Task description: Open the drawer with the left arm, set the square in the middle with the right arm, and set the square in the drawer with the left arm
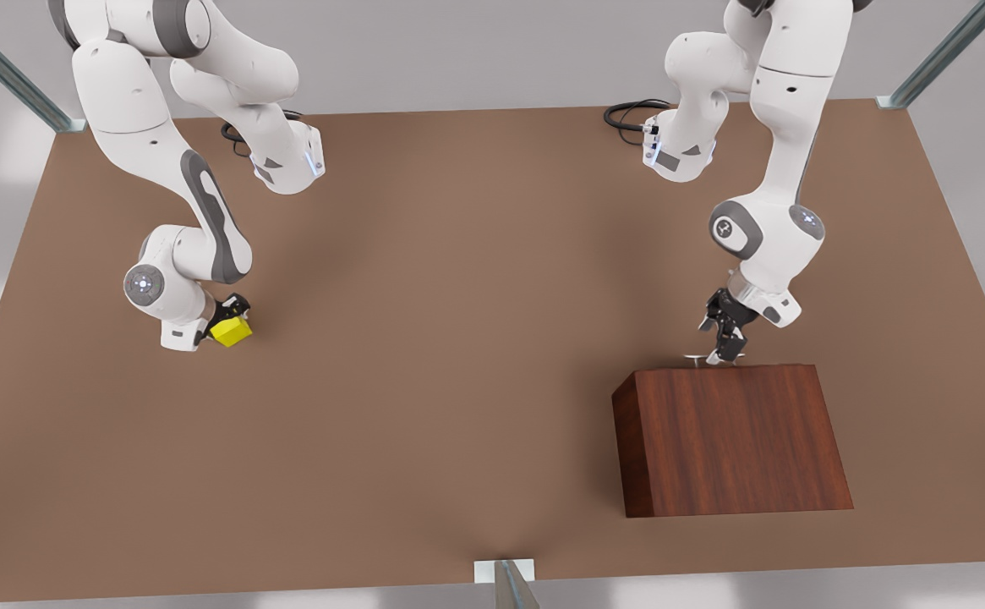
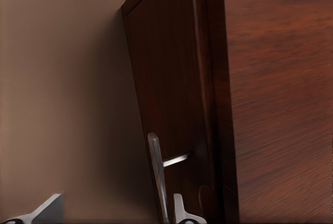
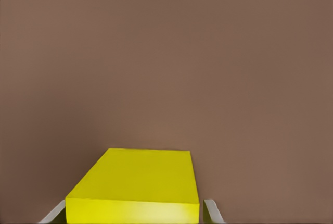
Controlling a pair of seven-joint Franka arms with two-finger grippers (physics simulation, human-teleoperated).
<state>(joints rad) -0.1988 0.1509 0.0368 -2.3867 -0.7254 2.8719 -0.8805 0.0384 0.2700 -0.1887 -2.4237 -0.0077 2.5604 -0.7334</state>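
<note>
- A matte brown rectangular tabletop (image 1: pixel 475 338) carried everything.
- A boxy dark reddish-brown wood-grain cabinet (image 1: pixel 733 440) stood on it, toward the front view's right.
- A small bright yellow cube (image 1: pixel 232 331) sat at its left side.

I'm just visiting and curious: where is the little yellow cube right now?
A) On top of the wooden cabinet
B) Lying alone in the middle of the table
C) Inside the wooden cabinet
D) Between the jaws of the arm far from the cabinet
D: the yellow cube sits between the jaws of the right gripper at the front view's left, far from the cabinet, where the left gripper is at the handle.
</note>
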